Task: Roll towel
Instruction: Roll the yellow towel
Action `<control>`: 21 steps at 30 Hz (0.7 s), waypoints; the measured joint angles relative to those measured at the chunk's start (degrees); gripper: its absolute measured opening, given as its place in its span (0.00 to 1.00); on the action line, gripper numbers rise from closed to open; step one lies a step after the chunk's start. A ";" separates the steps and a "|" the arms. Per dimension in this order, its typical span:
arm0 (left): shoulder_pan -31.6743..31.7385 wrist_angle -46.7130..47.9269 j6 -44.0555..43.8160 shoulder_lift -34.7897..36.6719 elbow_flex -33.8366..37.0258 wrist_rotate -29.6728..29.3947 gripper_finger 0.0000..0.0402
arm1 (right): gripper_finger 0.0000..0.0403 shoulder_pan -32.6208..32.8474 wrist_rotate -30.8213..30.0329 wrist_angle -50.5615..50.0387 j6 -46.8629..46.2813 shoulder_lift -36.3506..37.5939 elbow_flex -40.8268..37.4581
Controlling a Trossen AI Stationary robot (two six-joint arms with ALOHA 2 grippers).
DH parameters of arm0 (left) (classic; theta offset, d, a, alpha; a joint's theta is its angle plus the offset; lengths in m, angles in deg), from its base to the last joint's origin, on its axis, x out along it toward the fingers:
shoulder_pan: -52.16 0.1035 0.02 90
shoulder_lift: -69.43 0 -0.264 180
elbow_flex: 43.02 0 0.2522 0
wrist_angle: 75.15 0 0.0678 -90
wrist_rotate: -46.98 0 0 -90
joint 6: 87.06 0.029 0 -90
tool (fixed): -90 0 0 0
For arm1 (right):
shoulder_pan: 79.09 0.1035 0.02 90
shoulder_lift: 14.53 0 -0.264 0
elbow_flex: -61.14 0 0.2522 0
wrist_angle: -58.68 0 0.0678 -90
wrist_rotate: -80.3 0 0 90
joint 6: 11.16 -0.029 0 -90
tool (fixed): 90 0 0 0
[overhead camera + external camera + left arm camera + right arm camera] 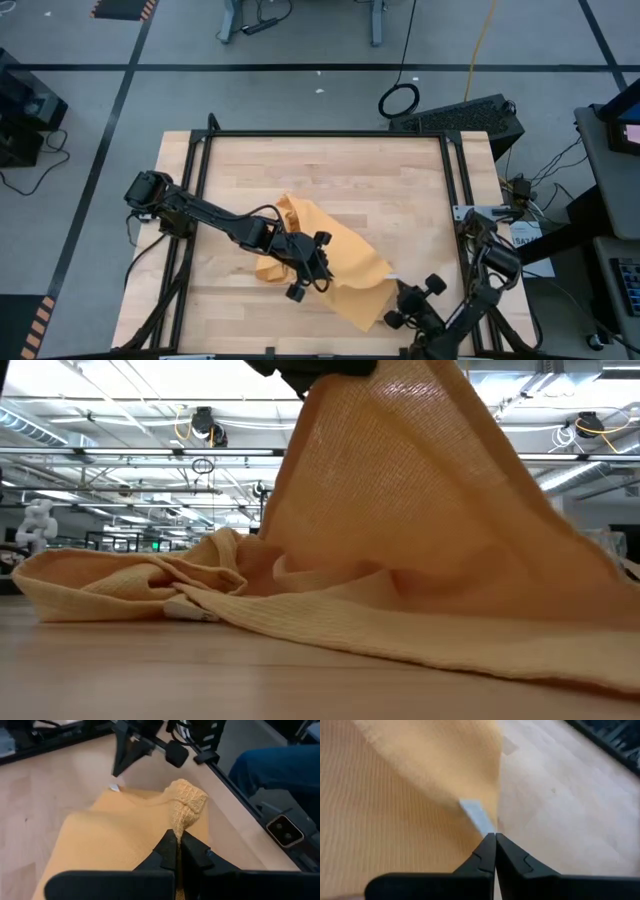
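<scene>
Mustard towel (pixel 330 270) lies crumpled at 6 o'clock of the table (pixel 320 170); your left gripper (pixel 179 840) is pinched on a raised fold; right gripper (pixel 495 838) is closed at the corner w/ white tag (pixel 477 817), grip looks thin; if you pull apart, that corner may slip; cloth could bunch, not roll.

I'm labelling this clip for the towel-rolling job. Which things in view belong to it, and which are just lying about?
Belonging to the job:
- mustard-yellow soft cloth towel, crumpled on the light wooden tabletop
- left gripper, shut on a towel fold
- right gripper, shut on the towel's white label

Lying about:
- black coiled cable on the floor
- a person's blue-trousered leg
</scene>
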 joint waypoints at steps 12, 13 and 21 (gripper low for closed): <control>0.11 -6.45 -0.02 0.00 0.00 -1.21 0.02 | 0.02 0.71 -1.78 7.15 8.38 -0.57 -0.26; 0.11 -7.10 -0.04 0.00 0.00 -1.23 0.02 | 0.04 0.54 -0.51 7.09 10.28 -0.57 -0.26; 0.11 -8.14 -1.53 -0.28 0.00 -1.34 0.02 | 0.31 0.01 1.21 5.50 11.58 -0.57 -0.26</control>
